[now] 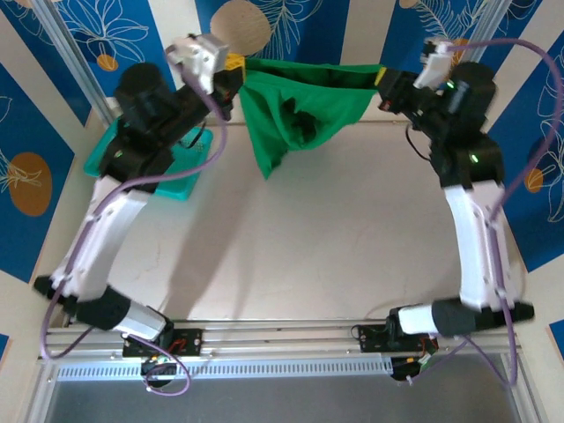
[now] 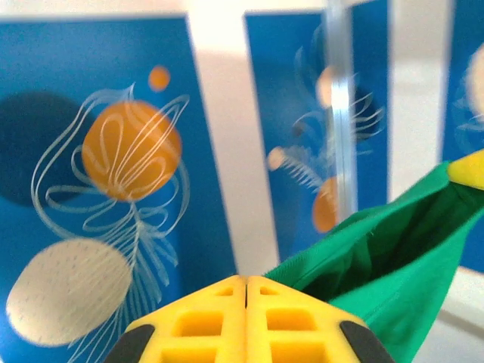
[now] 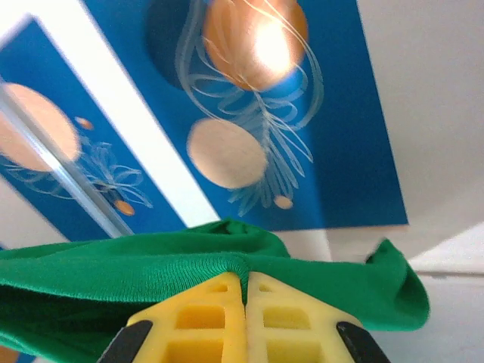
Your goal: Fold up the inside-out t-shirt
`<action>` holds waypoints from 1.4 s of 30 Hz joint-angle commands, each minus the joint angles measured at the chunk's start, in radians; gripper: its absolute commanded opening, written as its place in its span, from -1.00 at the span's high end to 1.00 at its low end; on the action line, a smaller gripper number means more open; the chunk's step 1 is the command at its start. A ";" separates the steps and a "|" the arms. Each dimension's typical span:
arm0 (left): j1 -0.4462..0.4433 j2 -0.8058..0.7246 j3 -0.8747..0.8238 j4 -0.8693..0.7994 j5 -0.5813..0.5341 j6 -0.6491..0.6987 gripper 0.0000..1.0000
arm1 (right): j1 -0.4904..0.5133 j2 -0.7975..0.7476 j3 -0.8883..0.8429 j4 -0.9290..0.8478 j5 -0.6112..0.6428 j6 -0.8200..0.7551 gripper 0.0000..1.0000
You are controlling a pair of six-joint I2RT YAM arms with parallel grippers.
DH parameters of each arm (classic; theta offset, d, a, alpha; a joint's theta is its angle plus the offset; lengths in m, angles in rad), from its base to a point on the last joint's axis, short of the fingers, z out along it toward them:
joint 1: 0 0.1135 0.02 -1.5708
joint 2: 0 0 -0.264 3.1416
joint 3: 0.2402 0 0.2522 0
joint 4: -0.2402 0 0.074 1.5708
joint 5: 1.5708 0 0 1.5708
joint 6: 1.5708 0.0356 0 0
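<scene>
The bright green inside-out t-shirt (image 1: 295, 101) hangs in the air over the far side of the table, stretched by its top edge between my two grippers, with its loose body sagging to a point at the lower left. My left gripper (image 1: 233, 63) holds the left end; in the left wrist view its yellow fingertips (image 2: 246, 283) are pressed together and the cloth (image 2: 378, 265) runs off to the right. At the right end, my right gripper (image 1: 381, 77) is shut, its fingers (image 3: 246, 278) pinching the ribbed hem (image 3: 151, 265).
A teal basket (image 1: 189, 181) sits at the table's far left, partly under my left arm. Blue patterned wall panels (image 1: 115, 35) stand close behind the raised grippers. Bare tabletop (image 1: 335, 229) spreads below the hanging shirt.
</scene>
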 commanded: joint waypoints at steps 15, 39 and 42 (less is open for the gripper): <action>0.005 -0.272 -0.139 0.050 0.152 -0.189 1.00 | -0.017 -0.136 0.018 -0.074 -0.068 0.128 1.00; 0.169 0.184 0.268 -0.036 0.118 0.070 1.00 | -0.039 0.482 0.680 -0.225 -0.039 0.020 1.00; 0.166 0.063 0.047 -0.014 0.222 0.030 1.00 | -0.005 0.304 0.358 -0.137 -0.006 -0.038 1.00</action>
